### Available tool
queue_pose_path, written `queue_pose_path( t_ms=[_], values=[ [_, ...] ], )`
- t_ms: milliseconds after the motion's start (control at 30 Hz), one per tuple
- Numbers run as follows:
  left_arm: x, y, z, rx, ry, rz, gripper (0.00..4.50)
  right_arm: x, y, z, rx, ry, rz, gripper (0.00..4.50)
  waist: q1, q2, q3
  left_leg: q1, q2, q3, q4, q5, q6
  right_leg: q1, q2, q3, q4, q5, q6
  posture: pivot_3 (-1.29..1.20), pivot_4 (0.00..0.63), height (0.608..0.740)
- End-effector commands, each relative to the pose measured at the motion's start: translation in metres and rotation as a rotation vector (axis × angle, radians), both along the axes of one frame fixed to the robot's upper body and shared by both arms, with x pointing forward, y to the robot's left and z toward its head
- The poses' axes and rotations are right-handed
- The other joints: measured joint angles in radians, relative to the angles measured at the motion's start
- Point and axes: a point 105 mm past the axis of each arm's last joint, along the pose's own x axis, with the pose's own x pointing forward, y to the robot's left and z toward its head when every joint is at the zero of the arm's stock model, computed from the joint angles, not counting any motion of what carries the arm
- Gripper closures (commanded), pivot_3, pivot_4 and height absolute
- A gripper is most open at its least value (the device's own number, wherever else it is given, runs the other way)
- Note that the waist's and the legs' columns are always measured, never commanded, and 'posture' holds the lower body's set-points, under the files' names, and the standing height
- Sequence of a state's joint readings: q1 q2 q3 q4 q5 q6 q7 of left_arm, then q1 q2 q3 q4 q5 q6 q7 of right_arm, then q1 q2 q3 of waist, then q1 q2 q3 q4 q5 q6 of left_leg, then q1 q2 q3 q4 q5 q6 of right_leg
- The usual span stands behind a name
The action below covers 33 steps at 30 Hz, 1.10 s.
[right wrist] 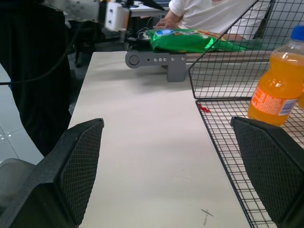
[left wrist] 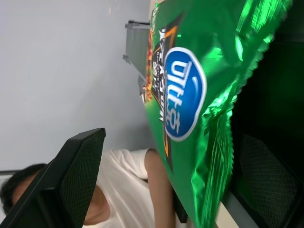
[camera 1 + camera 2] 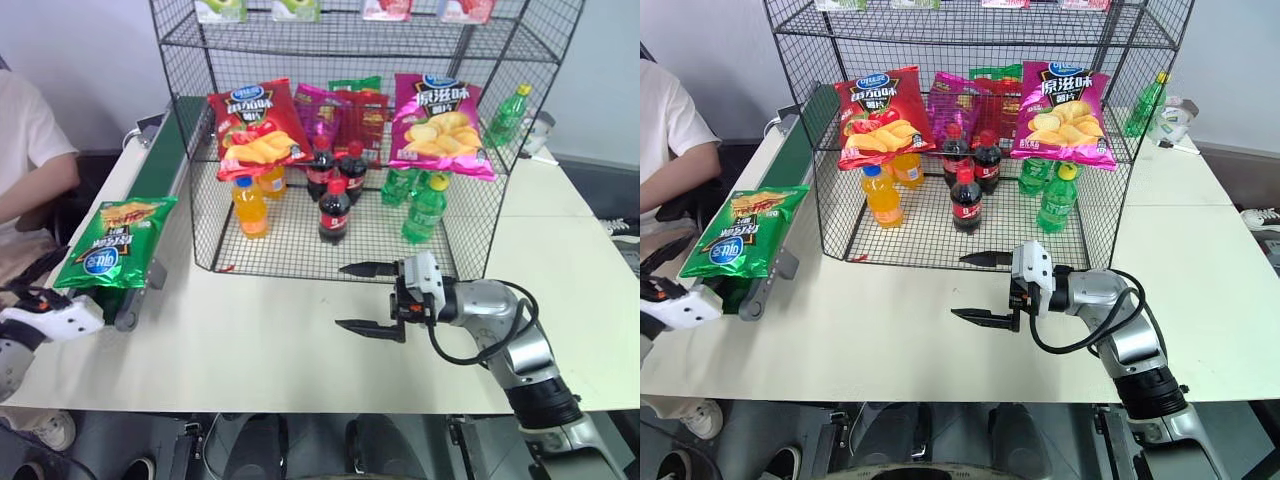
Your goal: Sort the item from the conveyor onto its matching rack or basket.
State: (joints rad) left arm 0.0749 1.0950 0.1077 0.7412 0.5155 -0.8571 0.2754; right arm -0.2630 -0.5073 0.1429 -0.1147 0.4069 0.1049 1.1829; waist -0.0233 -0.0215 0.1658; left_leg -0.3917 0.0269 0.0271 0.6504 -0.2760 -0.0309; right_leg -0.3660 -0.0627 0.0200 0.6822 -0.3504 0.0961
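The item, a shiny green crisp bag [image 3: 115, 243] with a blue oval logo, lies on the near end of the conveyor [image 3: 172, 140], a dark-green belt in a grey frame along the table's left side. My left gripper [image 3: 70, 280] is at the bag's near end, open. In the left wrist view the bag [image 2: 190, 95] hangs between the two spread fingers [image 2: 71, 180]; I cannot tell if they touch it. My right gripper [image 3: 368, 298] hovers open and empty over the table just in front of the rack [image 3: 300, 255], a tall black wire-mesh cage, pointing left toward the conveyor.
Inside the rack hang a red crisp bag [image 3: 255, 125] and a magenta one [image 3: 438, 122], above orange [image 3: 250, 207], cola [image 3: 334, 210] and green bottles [image 3: 426, 208]. A person in a white sleeve [image 3: 30, 150] sits left of the conveyor. Another green bottle [image 3: 508, 115] stands right of the rack.
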Motion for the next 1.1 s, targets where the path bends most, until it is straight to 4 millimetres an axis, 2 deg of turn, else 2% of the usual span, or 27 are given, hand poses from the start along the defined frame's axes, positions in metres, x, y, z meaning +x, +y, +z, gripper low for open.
queue_pose_path(
  t_ms=[33,300,433,633,700,767,900,1100],
  values=[
    [-0.008,0.000,0.020,-0.006,-0.087,-0.003,0.00,-0.002,0.000,0.008,0.011,-0.046,0.012,0.03,0.002,0.000,0.000,0.000,0.000,0.000,0.000,0.000,0.000,0.000,0.000,0.000,0.000,0.000,0.000,0.00,0.150,0.739],
    [-0.030,-0.004,0.011,-0.016,-0.062,0.026,0.00,-0.002,0.003,0.007,0.013,-0.041,0.028,0.03,0.003,-0.001,0.000,0.000,0.000,0.000,0.000,0.000,0.000,0.000,0.000,0.000,0.000,0.000,0.000,0.00,0.150,0.739],
    [-0.021,-0.002,0.015,-0.006,-0.061,0.036,0.00,-0.002,0.004,0.007,0.014,-0.040,0.033,0.03,0.005,-0.001,0.000,0.000,0.000,0.000,0.000,0.000,0.000,0.000,0.000,0.000,0.000,0.000,0.000,0.00,0.150,0.739],
    [0.013,0.004,0.016,-0.001,-0.058,0.062,0.00,0.000,0.005,0.009,0.016,-0.042,0.034,0.03,0.007,-0.001,-0.001,0.000,0.000,0.000,0.001,0.000,0.000,0.001,0.000,-0.001,0.000,0.000,0.000,0.00,0.150,0.739],
    [0.020,0.005,0.016,-0.007,-0.061,0.062,0.00,0.000,0.005,0.010,0.015,-0.043,0.033,0.03,0.003,-0.002,-0.001,0.000,0.000,0.000,0.001,0.000,0.000,0.000,0.000,-0.001,0.000,0.000,0.000,0.00,0.150,0.739],
    [0.025,0.002,0.025,-0.013,-0.092,0.041,0.00,0.000,0.002,0.010,0.008,-0.047,0.025,0.03,-0.001,-0.002,-0.001,-0.001,0.000,0.002,0.000,0.000,0.000,-0.002,0.000,-0.001,0.000,0.000,0.000,0.00,0.150,0.739],
    [0.023,-0.003,0.040,-0.019,-0.142,0.007,0.00,-0.001,-0.001,0.008,0.007,-0.043,0.014,0.03,0.000,-0.002,-0.001,-0.001,0.001,0.002,-0.001,0.000,0.000,-0.003,0.000,-0.001,0.000,0.000,0.000,0.00,0.150,0.739],
    [0.004,-0.015,0.051,-0.025,-0.169,-0.044,0.00,-0.003,-0.001,0.005,0.008,-0.038,0.009,0.03,0.000,-0.002,-0.001,-0.001,0.001,0.002,-0.001,0.000,0.000,-0.003,0.000,-0.001,0.000,0.000,0.000,0.00,0.150,0.739]
  ],
)
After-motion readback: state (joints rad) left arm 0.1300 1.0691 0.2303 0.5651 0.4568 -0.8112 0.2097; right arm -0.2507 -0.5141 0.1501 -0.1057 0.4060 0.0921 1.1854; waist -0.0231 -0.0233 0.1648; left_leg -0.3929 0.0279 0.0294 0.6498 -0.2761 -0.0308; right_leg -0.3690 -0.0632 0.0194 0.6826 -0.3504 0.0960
